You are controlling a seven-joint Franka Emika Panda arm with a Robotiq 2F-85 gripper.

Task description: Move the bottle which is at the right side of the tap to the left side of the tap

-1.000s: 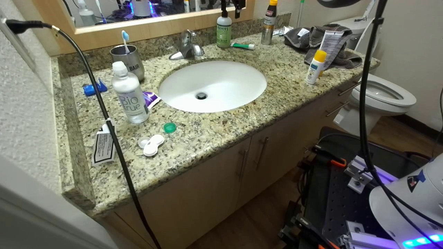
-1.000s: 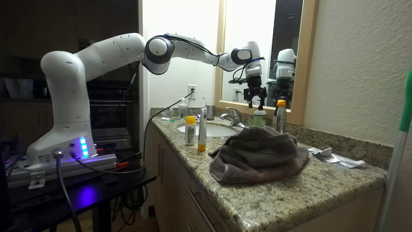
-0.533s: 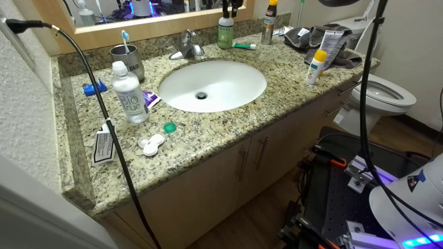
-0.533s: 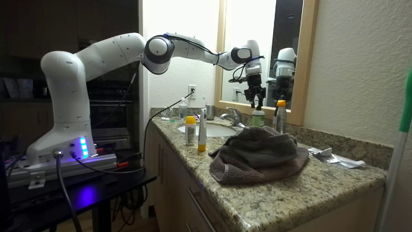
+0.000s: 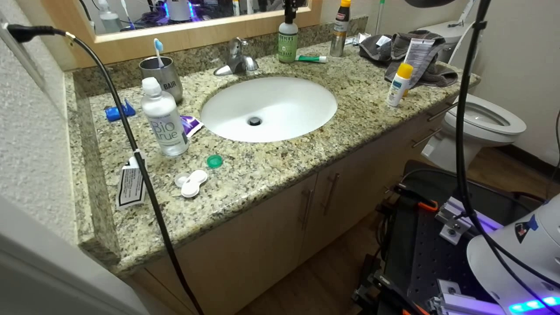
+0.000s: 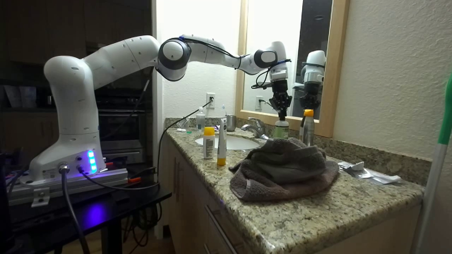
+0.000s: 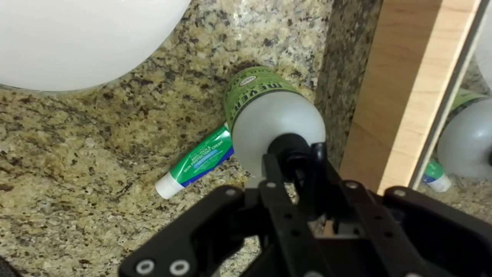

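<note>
Bottle, green-labelled with white shoulders, is standing upright on the speckled counter, to the right of the tap in both exterior views. The counter is running beneath a wood-framed mirror, which is reflecting the white arm arching over from the opposite side. A white oval basin is sitting sunk into the counter, in front of the tap. A grey towel is lying bunched toward one end. The black gripper is pointing down over the bottle; in the wrist view its fingers are gripping the dark top from both sides. A yellow-topped can is standing near the bottle, to its right. Left of the tap, a clear bottle is standing, and near it a metal cup is holding a toothbrush. A green tube is lying flat just beside the bottle's base; whether they are touching is hard to tell.
</note>
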